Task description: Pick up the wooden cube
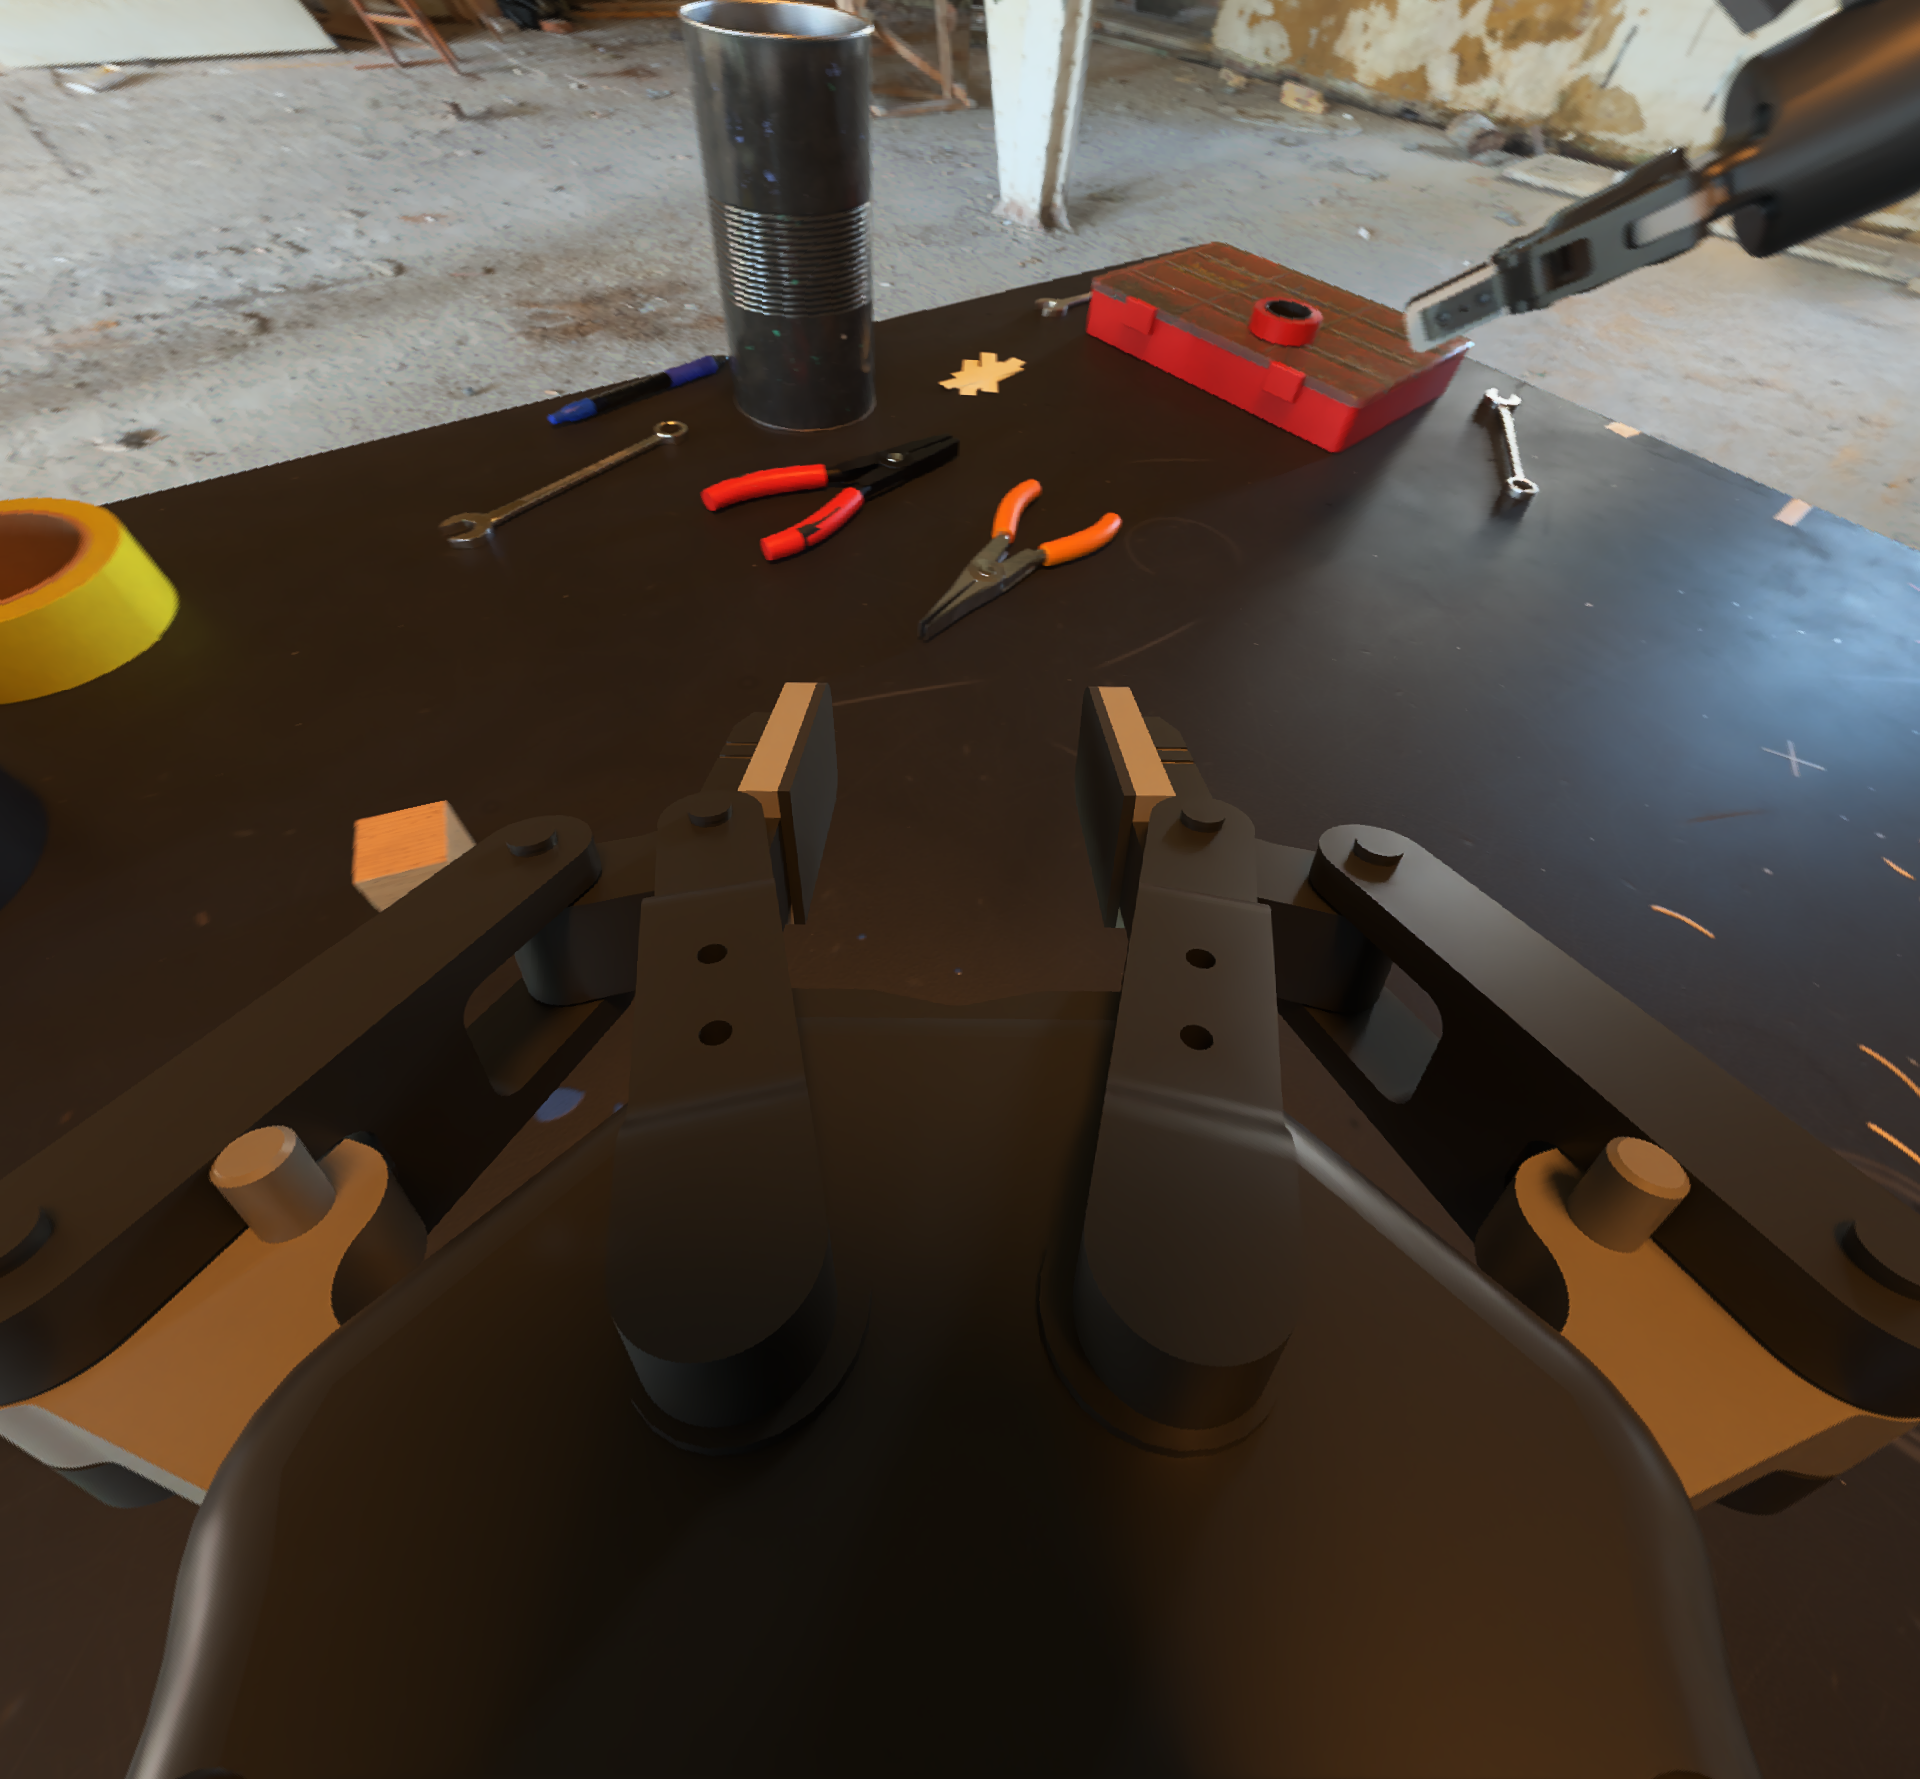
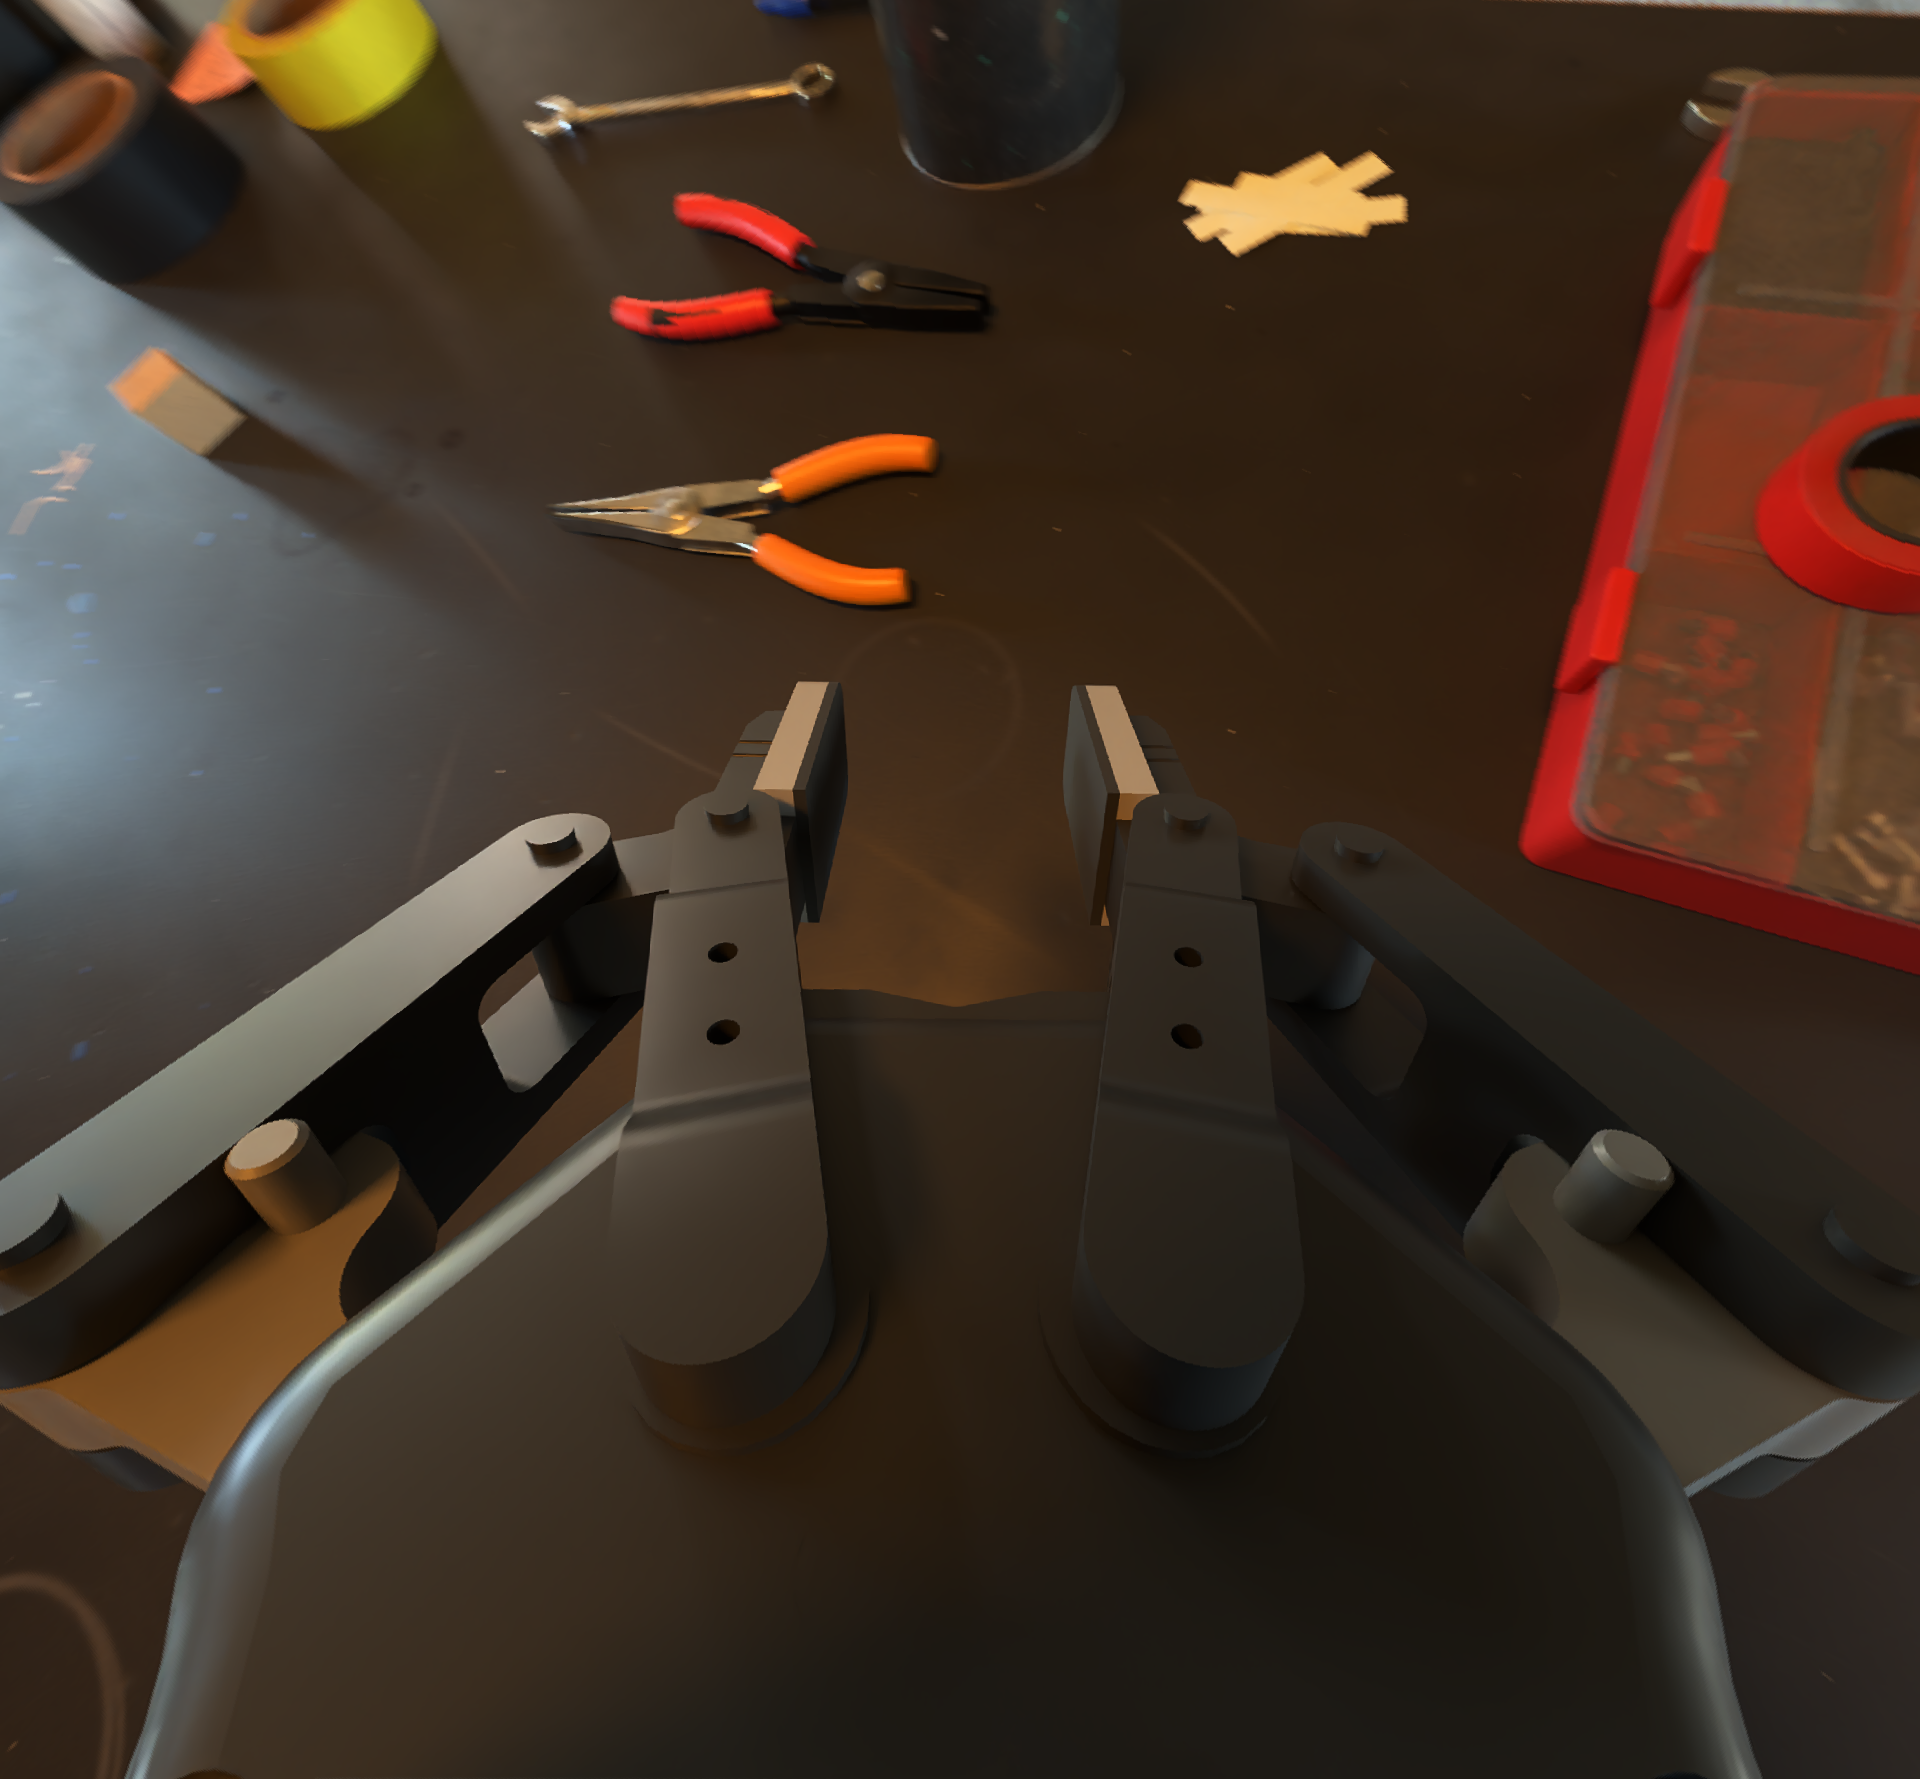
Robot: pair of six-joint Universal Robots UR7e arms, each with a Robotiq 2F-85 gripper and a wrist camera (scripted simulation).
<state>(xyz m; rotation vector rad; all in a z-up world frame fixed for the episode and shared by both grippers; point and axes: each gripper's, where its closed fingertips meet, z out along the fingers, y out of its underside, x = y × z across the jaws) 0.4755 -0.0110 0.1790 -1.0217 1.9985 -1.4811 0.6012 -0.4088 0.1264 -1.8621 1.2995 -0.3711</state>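
The wooden cube (image 1: 400, 846) is a small light-brown block on the dark table, left of my left gripper (image 1: 956, 763) and partly hidden behind its left linkage. The left gripper is open and empty, low over the table. The cube also shows in the right wrist view (image 2: 175, 404), far left. My right gripper (image 2: 956, 753) is open and empty, above the table near the orange pliers (image 2: 769, 514). It also appears in the left wrist view (image 1: 1455, 311), raised beside the red case.
On the table stand a tall dark metal can (image 1: 795, 212), a red parts case (image 1: 1273, 337) with a red tape roll (image 1: 1285, 319), red-handled pliers (image 1: 821, 493), orange pliers (image 1: 1023, 555), three wrenches (image 1: 561, 482) (image 1: 1507, 441), a blue marker (image 1: 634, 389), yellow tape (image 1: 73, 591) and black tape (image 2: 109, 160).
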